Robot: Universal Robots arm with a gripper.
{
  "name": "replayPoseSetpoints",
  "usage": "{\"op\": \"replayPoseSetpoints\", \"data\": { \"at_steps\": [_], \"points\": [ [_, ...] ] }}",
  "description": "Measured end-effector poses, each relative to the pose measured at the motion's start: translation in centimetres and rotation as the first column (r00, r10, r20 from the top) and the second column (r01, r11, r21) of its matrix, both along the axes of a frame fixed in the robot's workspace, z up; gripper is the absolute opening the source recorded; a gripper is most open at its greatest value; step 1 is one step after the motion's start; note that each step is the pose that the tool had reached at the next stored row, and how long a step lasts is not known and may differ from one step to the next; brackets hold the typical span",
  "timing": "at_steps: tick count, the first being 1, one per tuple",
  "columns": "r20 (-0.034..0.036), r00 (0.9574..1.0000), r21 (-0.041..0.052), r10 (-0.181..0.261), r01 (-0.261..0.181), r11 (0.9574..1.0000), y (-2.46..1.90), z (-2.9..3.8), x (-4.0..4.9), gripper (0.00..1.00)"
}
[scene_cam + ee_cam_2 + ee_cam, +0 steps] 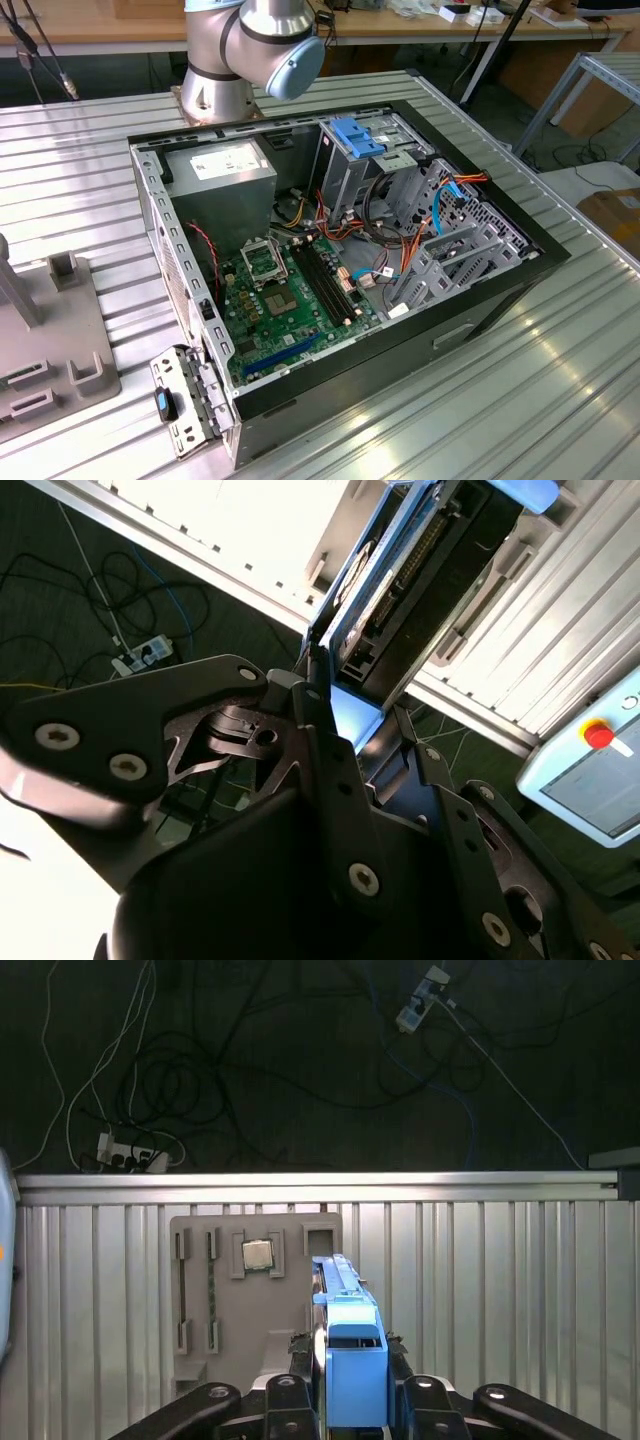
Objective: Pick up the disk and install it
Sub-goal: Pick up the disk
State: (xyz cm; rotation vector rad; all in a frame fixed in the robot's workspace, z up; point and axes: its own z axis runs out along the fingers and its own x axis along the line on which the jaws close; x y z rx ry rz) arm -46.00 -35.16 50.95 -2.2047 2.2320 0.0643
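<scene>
In both wrist views my gripper [352, 1385] is shut on the disk [350, 1340], a flat drive in a bright blue carrier, held edge-on between the two black fingers [290, 1400]. In the second wrist view the disk [400, 600] sticks out past the gripper [355, 708], its dark body and connector side showing. The disk hangs in the air above the ribbed metal table [500, 1300], over a grey fixture plate [250, 1310]. The exterior view shows the open computer case [340, 250] with its silver drive cage [345, 175].
A fixed blue bracket [357, 135] tops the drive cage. The arm's base [245, 50] stands behind the case. The grey fixture plate [50, 340] lies at the exterior view's left and holds a processor chip [258, 1254]. Cables and power strips [130, 1150] lie on the floor beyond the table edge.
</scene>
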Motion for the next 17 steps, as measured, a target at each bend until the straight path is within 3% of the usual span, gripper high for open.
{"op": "replayPoseSetpoints", "data": {
  "at_steps": [9, 17],
  "points": [
    [0.0000, 1.0000, 0.0000, 0.000, 0.000, 1.0000, -0.01, 0.00, 0.35, 0.37],
    [0.0000, 1.0000, 0.0000, 0.000, 0.000, 1.0000, -0.01, 0.00, 2.25, 0.37]
  ]
}}
